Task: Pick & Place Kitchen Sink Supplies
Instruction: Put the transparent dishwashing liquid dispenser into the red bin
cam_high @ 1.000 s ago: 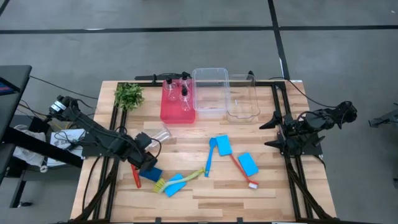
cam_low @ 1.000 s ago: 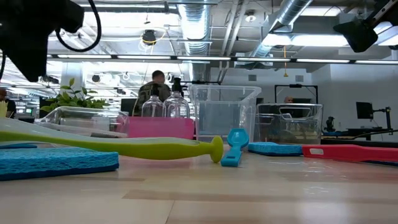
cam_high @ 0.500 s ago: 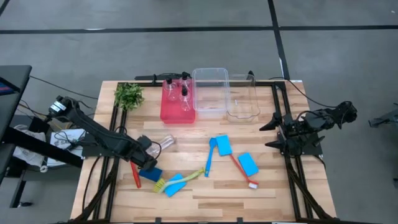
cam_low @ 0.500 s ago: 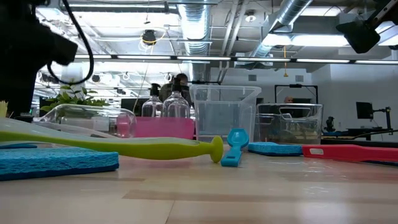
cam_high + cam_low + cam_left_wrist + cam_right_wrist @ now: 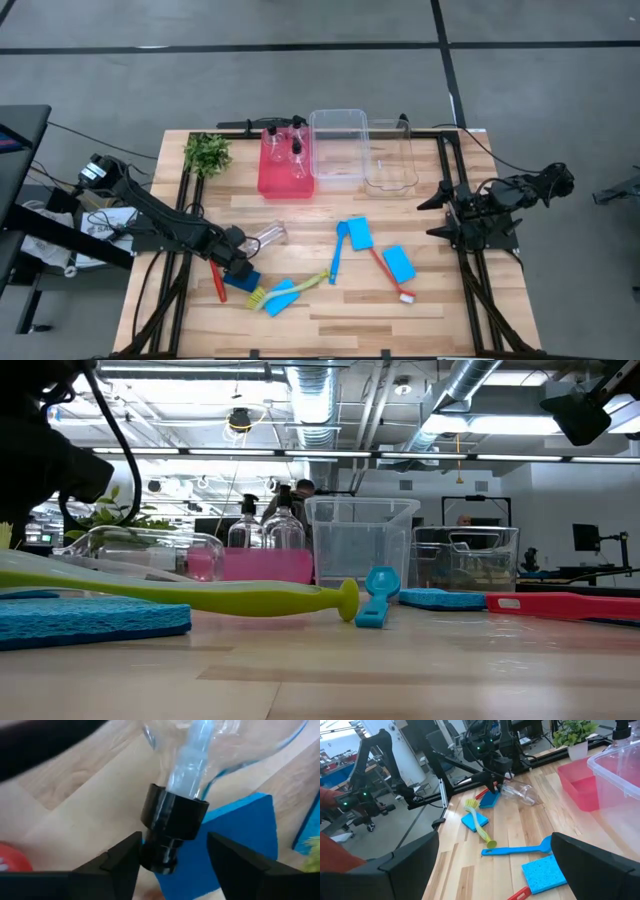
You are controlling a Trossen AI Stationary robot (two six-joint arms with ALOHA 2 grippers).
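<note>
while lying on the bench (image 5: pixel 430 300): clear bottle (image 5: pixel 268 236)
left hand (image 5: pixel 167 862): fingers apart around its black cap (image 5: pixel 170 827)
right hand (image 5: pixel 440 212): wide open, idle at bench edge

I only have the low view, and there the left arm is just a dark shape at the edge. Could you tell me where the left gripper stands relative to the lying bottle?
Observer: The left gripper has its fingers open on either side of the black cap of the lying bottle, with a gap showing on one side.
Operator: Thank you. Is anything close by it?
Observer: A blue sponge lies right beside the cap.
Operator: And the right arm?
Observer: The right gripper waits open at the right edge of the table, apart from every item.
</note>
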